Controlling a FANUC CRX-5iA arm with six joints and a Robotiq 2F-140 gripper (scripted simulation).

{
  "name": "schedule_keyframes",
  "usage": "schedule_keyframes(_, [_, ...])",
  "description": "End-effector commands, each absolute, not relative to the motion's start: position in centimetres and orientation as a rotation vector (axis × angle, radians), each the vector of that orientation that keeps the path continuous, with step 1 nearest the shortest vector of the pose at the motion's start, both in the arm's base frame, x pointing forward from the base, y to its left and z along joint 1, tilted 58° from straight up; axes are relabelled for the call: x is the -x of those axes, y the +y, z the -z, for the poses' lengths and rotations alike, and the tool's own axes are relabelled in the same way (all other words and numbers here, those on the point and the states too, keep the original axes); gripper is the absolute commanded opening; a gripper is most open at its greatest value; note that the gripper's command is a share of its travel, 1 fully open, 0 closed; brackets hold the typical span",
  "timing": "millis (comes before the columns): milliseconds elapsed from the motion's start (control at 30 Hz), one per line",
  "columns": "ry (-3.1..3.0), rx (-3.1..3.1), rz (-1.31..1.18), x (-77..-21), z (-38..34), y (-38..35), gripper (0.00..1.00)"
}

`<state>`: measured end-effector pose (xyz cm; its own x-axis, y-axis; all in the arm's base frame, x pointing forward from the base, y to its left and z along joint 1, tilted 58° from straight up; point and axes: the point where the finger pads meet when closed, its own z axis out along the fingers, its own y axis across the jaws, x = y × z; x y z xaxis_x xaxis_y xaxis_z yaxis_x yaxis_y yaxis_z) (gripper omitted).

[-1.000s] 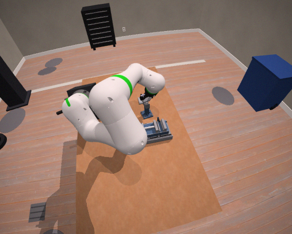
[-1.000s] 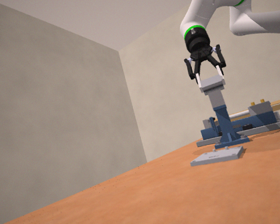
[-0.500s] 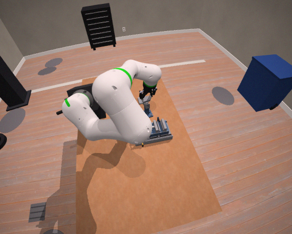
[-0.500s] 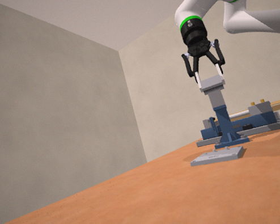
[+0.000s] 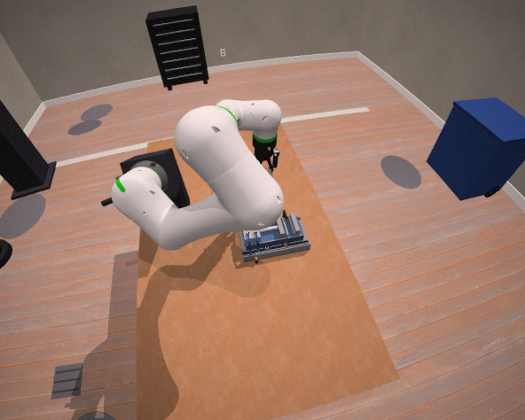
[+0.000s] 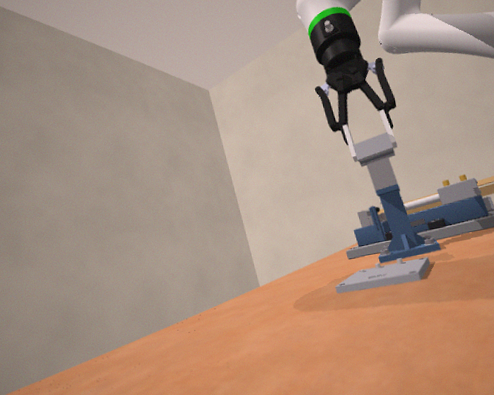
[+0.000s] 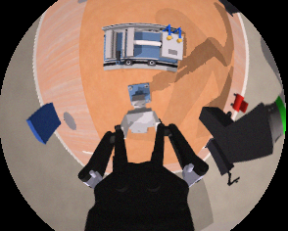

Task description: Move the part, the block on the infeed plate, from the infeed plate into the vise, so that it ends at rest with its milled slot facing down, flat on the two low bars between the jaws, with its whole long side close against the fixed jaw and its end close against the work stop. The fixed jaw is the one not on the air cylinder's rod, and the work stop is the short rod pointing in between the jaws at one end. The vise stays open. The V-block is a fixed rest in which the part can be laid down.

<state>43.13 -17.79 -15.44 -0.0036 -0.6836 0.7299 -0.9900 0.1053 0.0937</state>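
Observation:
The part (image 6: 373, 146) is a light grey block between the two fingers of my gripper (image 6: 371, 138), which is open. It also shows in the wrist view (image 7: 140, 119), just past the fingertips. The part rests on the V-block (image 6: 395, 206), a blue stand with a grey top. The grey infeed plate (image 6: 383, 275) lies bare on the mat in front of the V-block. The blue and grey vise (image 6: 437, 219) stands behind it, and shows in the wrist view (image 7: 143, 45) with open jaws. The part's slot is hidden.
In the top view my arm covers the V-block and part of the vise (image 5: 275, 237). A black robot base (image 5: 155, 175) sits at the mat's left edge. A dark blue box (image 5: 481, 146) and a black shelf (image 5: 177, 44) stand far off.

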Motion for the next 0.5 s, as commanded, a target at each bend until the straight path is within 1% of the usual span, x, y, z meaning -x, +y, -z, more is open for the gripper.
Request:
schedule_keyframes(0, [-1.731, -1.622, -0.637, -43.1, 15.53, -17.73, 0.0])
schedule_keyframes(467, [-1.646, -1.554, -0.718, -43.1, 15.76, -17.54, 0.0])
